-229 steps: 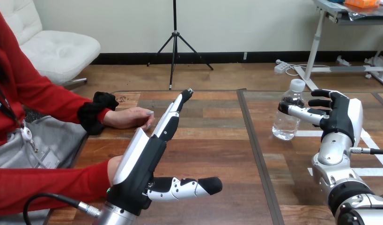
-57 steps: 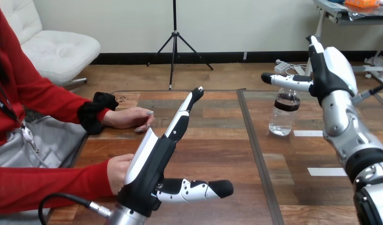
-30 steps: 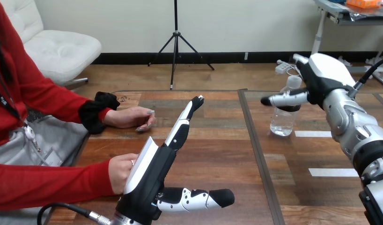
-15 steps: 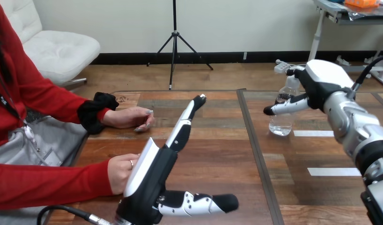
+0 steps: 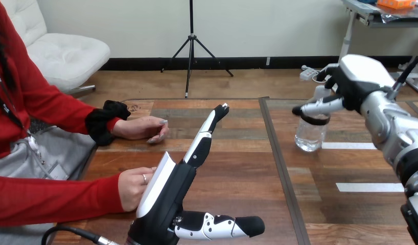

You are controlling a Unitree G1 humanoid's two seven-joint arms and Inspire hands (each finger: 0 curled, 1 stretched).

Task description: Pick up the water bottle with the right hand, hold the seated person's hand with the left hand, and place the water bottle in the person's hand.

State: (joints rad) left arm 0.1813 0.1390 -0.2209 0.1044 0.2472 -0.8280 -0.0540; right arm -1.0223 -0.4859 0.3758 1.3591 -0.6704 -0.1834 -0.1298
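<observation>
A clear water bottle (image 5: 310,133) with a white cap stands upright on the table at the right. My right hand (image 5: 357,80) hangs over the bottle's cap and neck, white shell upward, and reaches down across the front of the neck. My left hand (image 5: 166,196) is open at the lower middle, edge-on, its straight fingers pointing up and forward and its thumb stretched out to the right. The person's hand at the lower left (image 5: 134,187) rests against the back of my left hand. No finger of mine curls round it.
The person's other hand (image 5: 144,129) lies flat on the wooden table (image 5: 237,153) at the left, beyond my left hand. A dark seam (image 5: 278,163) runs down the tabletop between the two hands. White tape strips (image 5: 369,187) mark the table at the right.
My right hand rose from beside the bottle, swung over its top and has now settled lower around its neck. The person's near hand has come up against my left hand's back.
</observation>
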